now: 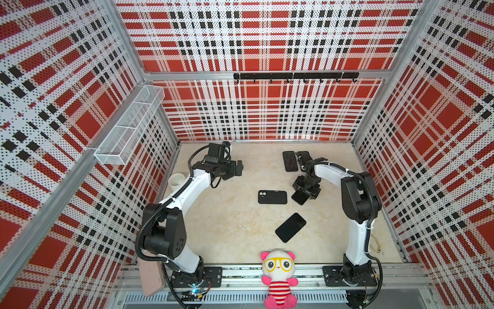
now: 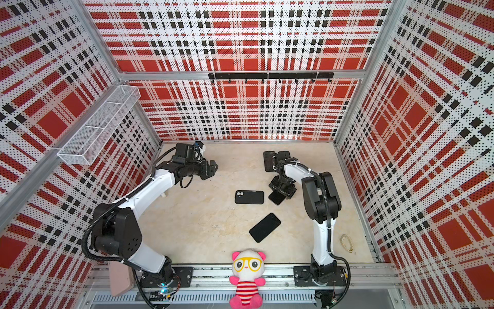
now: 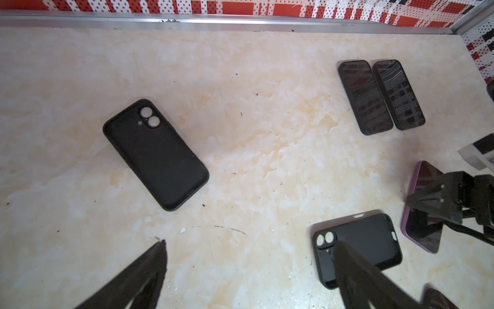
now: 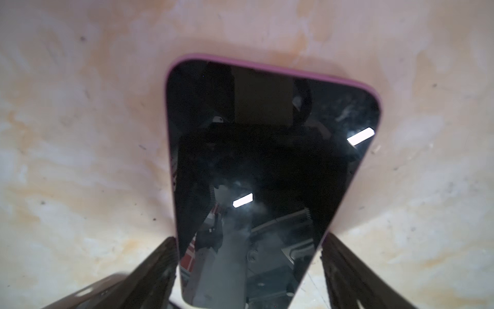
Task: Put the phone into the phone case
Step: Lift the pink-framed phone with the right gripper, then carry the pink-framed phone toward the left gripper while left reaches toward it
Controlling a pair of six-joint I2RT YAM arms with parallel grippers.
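Phone (image 4: 254, 160), purple-edged and screen up, appears to lie flat on the tabletop (image 1: 227, 219). In both top views it sits just beside the black phone case (image 1: 272, 197), at the case's 3 o'clock, not touching it. The right end effector (image 4: 248, 239) is down over it, its fingers (image 4: 160, 262) straddling the long edges near one end. The jaws sit close against those edges, and whether they already pinch cannot be told. The left end effector (image 1: 238, 167) hovers at about 10 o'clock of the case, well apart, spread wide and empty.

Trouble would likely start with the grip. Taken so near one end, the phone could droop or swing once raised, and its thin, smooth edges may slip from the fingers. If one finger lands first, the closing could shove the phone into the case. The case lies loose with nothing pinning it, so pressing the phone in could push it away or seat one corner only. The camera end must also meet the cutouts (image 1: 262, 193) at its 9 o'clock end.
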